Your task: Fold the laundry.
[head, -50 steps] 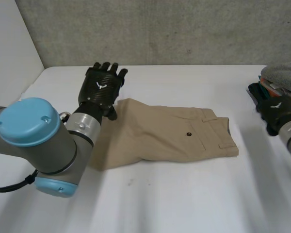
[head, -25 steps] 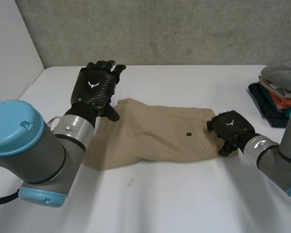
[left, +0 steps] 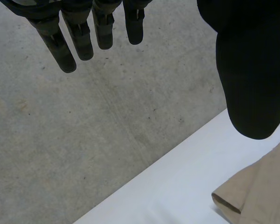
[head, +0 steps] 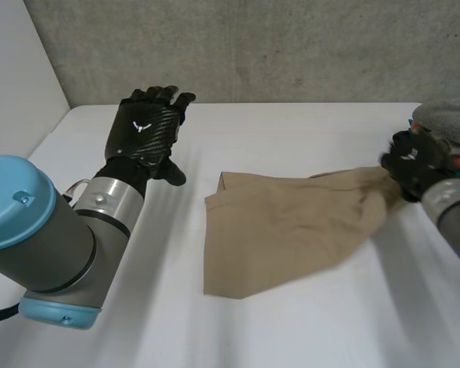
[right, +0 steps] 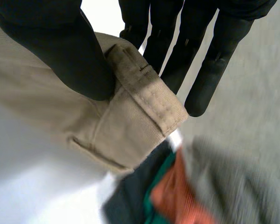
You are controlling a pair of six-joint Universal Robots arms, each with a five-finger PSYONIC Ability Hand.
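Right hand (head: 415,159) pinches tan trousers (head: 284,230) by the waistband at the table (head: 291,337) right edge — long axis runs leftward. Left hand (head: 146,132) spread, empty, by far-left corner — nearer the loose end.

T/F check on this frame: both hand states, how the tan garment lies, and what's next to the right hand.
1. The right hand pinches the tan garment at its waistband, thumb against fingers. True.
2. The left hand holds the garment's other end. False: it is open with straight fingers, above the table and apart from the cloth.
3. The garment lies flat and neatly folded. False: one end is gathered up in the right hand and the rest lies rumpled on the table.
4. A stack of folded clothes sits beside the right hand. True.
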